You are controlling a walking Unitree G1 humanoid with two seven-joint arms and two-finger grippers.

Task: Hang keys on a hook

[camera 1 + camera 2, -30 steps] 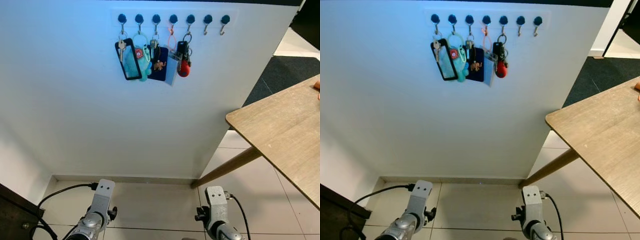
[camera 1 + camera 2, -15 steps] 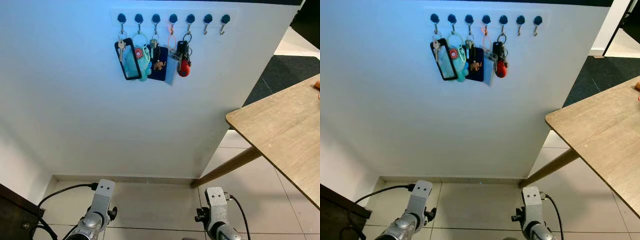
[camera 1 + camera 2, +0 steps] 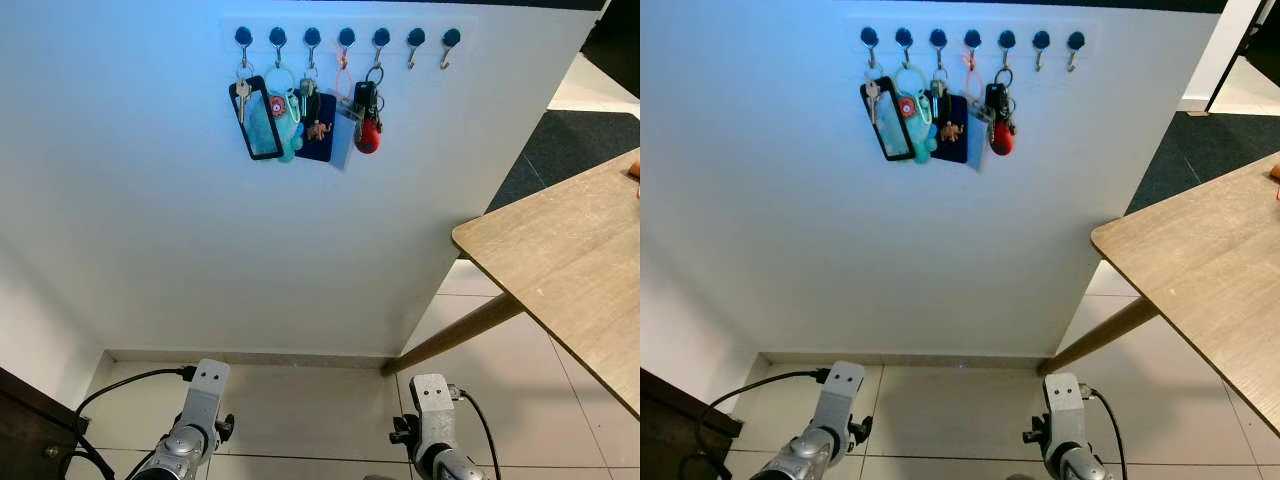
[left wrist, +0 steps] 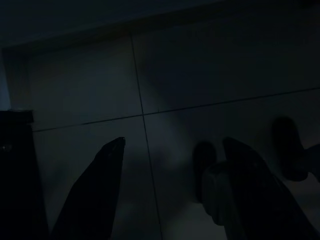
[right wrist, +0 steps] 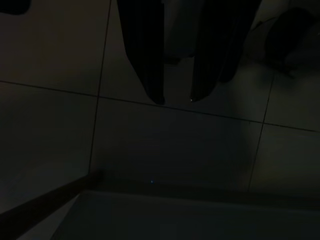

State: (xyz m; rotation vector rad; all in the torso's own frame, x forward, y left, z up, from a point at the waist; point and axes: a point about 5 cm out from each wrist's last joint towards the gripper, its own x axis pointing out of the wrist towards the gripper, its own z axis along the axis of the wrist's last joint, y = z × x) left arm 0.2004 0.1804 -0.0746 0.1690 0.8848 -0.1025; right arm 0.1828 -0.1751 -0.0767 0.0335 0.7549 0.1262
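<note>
Five bunches of keys hang from the row of hooks on the white wall. Both arms hang low over the tiled floor. The left end effector is spread wide and empty; the right end effector has a narrow gap, also empty.

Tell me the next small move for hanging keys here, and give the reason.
Probably turn toward the wooden table to look for keys. Both arms hang low over the floor tiles, and the left gripper and right gripper are open with nothing between the fingers. On the hook rack five hooks carry keys; the two rightmost hooks are free.
</note>
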